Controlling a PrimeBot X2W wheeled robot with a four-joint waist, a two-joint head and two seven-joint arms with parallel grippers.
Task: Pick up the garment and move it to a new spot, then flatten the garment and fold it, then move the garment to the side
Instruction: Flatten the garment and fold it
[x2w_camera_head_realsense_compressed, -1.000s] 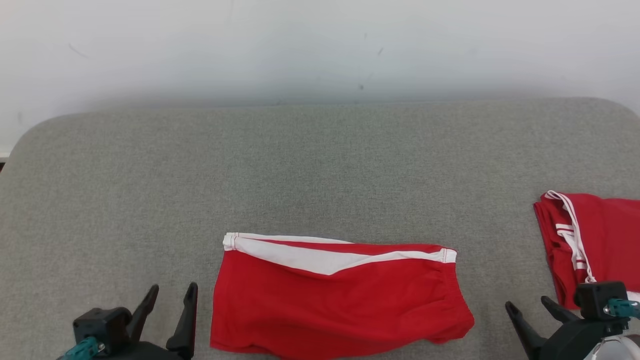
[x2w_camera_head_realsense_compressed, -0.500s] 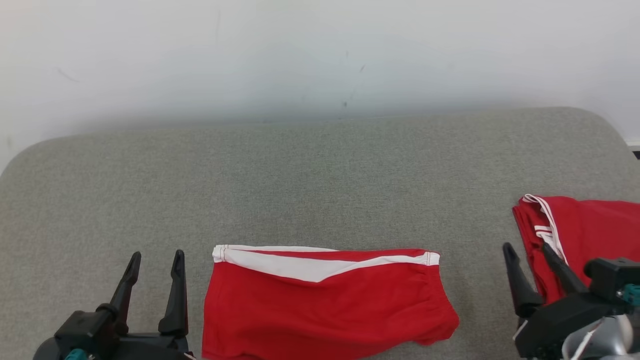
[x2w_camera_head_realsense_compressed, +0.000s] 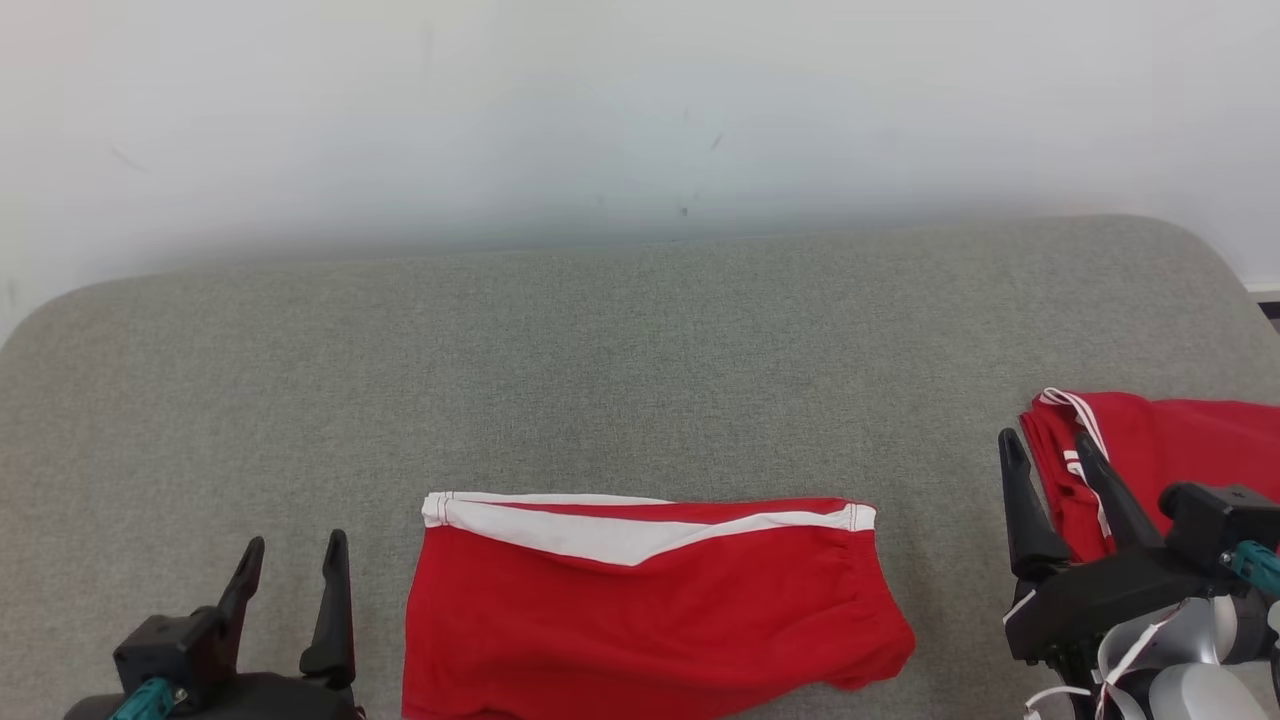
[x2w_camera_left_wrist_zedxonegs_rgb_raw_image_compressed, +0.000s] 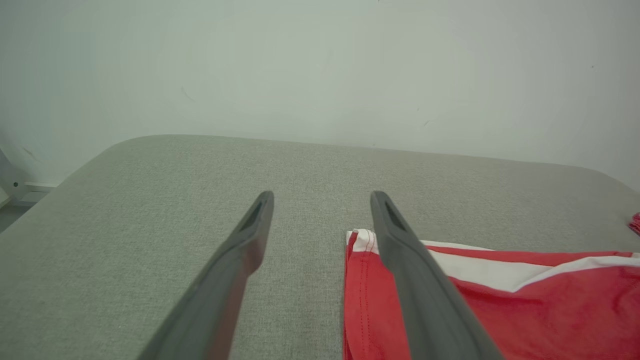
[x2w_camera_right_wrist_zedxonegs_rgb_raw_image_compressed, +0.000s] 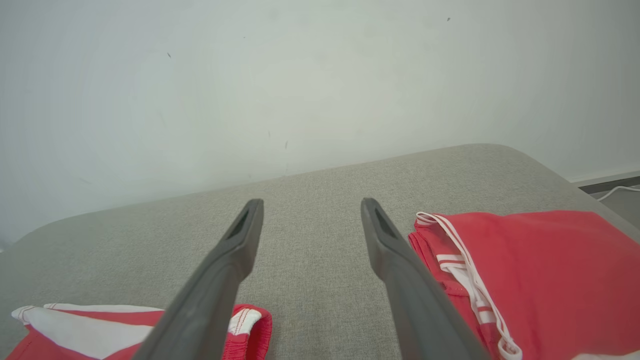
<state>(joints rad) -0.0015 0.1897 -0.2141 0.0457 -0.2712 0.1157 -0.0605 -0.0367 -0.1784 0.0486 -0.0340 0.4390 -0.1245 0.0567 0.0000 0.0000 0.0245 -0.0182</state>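
Note:
The garment (x2w_camera_head_realsense_compressed: 650, 610) is red with a white band along its far edge. It lies folded flat on the grey cushion (x2w_camera_head_realsense_compressed: 640, 370), near the front edge. My left gripper (x2w_camera_head_realsense_compressed: 296, 542) hovers open just left of it, holding nothing. In the left wrist view, the left gripper (x2w_camera_left_wrist_zedxonegs_rgb_raw_image_compressed: 322, 195) has its right finger crossing the garment's (x2w_camera_left_wrist_zedxonegs_rgb_raw_image_compressed: 525, 310) white-trimmed corner. My right gripper (x2w_camera_head_realsense_compressed: 1043, 438) stands open and empty to the garment's right. In the right wrist view, the right gripper (x2w_camera_right_wrist_zedxonegs_rgb_raw_image_compressed: 312, 202) points at bare cushion, with the garment's end (x2w_camera_right_wrist_zedxonegs_rgb_raw_image_compressed: 75, 335) at lower left.
A second red garment (x2w_camera_head_realsense_compressed: 1180, 450) with white stripes and a cord lies bunched at the cushion's right edge, just right of my right gripper; it also appears in the right wrist view (x2w_camera_right_wrist_zedxonegs_rgb_raw_image_compressed: 540, 270). A pale wall (x2w_camera_head_realsense_compressed: 640, 100) stands behind the cushion.
The head camera has shifted. My right gripper has risen in view beside the second garment. The left gripper rose, then sank a little. The folded garment lies as before.

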